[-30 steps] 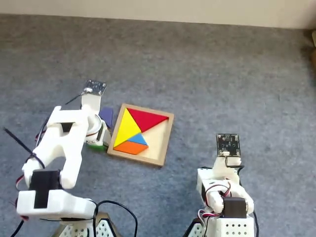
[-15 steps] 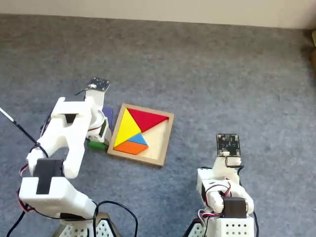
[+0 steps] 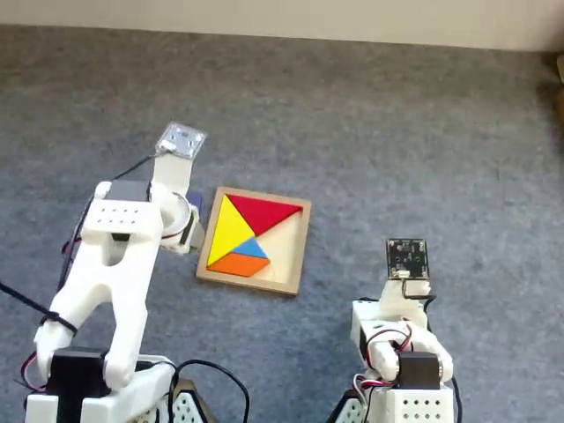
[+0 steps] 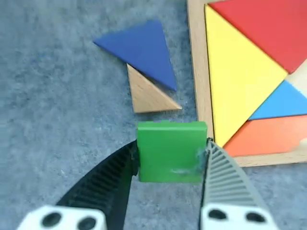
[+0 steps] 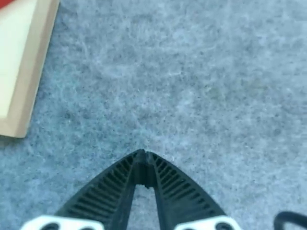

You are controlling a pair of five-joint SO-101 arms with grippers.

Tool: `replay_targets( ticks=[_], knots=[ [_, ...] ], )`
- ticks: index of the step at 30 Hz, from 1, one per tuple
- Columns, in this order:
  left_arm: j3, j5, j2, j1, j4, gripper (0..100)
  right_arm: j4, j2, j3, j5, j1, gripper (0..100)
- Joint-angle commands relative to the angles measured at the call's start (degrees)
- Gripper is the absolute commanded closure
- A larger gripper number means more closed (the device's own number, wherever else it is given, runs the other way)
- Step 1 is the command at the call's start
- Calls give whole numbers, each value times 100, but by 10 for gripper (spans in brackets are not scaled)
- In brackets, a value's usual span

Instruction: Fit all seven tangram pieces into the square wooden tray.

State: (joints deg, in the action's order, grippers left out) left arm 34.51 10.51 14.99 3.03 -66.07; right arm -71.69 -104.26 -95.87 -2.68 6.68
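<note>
Clamped in the left claw [image 4: 170, 146] right now: a green square wooden piece [image 4: 171, 158], pinched by opposite edges between the black finger and the white one. Held just beside the outer rim of the square wooden tray [image 4: 196, 72], down by the corner nearest the flat orange piece [image 4: 268, 136]; impossible to tell whether lifted off the grey carpeted surface [image 4: 57, 120] or resting on it. Just beyond the green square, out on the carpet: a dark blue triangle [image 4: 139, 50] and a bare-wood triangle [image 4: 146, 96], touching along an edge, both near the tray but outside it. Already seated inside: a big yellow triangle [image 4: 235, 86], a big red triangle [image 4: 259, 24], a small light blue triangle [image 4: 283, 103], plus that orange piece along the rim. Beside them, a stretch of pale tray floor [image 3: 284, 247]. Over on the other side, well apart from the tray: the right claw [image 5: 142, 165], pinched fully together with nothing between the fingers, above plain carpet.
</note>
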Motion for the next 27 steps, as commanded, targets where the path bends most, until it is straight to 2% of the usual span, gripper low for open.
replay_targets(
  ticks=[1, 8, 15, 27],
  knots=[
    [-716, 211, -154, -576, -211, 909, -31, -127, -769, 26, -13, 994],
    [-2246, 202, -1499, -1560, -738, 909, -31, -127, -743, 26, 295, 994],
    [-3732, 202, -2738, -1965, -1160, 910, -31, -127, -743, 26, 303, 994],
    [-3688, 193, -2862, -2695, -1108, 910, -31, -127, -743, 26, 303, 994]
  ],
)
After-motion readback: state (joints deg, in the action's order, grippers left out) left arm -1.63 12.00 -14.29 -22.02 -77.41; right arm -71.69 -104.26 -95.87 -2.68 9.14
